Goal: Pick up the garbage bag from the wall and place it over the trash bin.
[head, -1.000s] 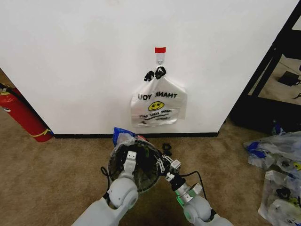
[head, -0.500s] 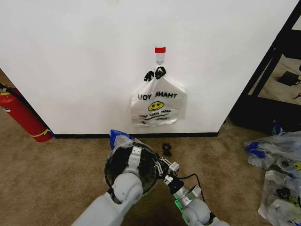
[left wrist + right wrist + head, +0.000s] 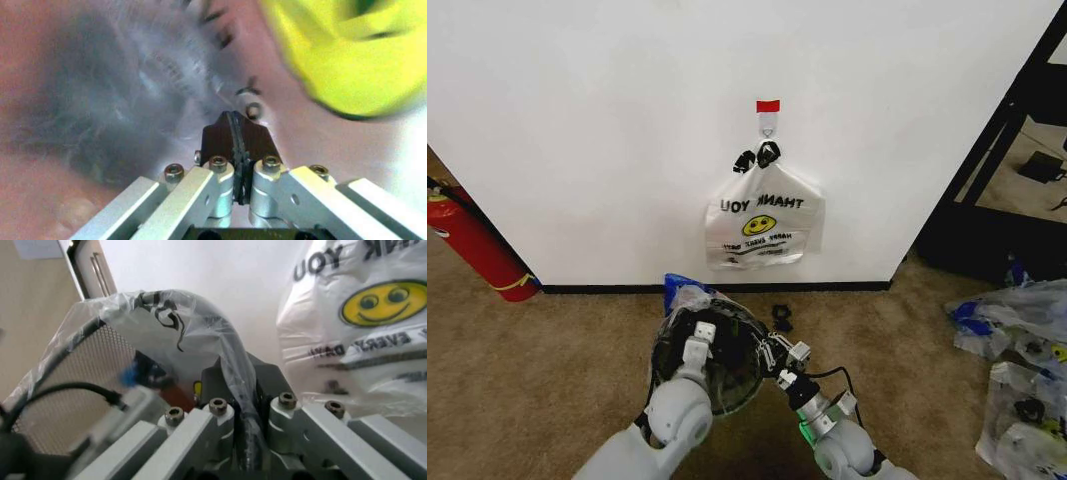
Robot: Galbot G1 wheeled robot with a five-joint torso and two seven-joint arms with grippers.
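Now both arms work at the trash bin (image 3: 712,352) on the carpet at six o'clock: left gripper (image 3: 699,338) is shut on nothing and right gripper (image 3: 779,362) pinches the garbage bag (image 3: 190,322), already draped over its rim, seating unfinished.

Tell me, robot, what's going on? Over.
Left claw shut, inside the bag-lined black wire-mesh trash bin. Right claw shut on thin translucent white garbage bag at the rim. Second smiley bag hangs on wall behind.

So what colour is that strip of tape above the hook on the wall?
Red tape strip, clearest in the head view.
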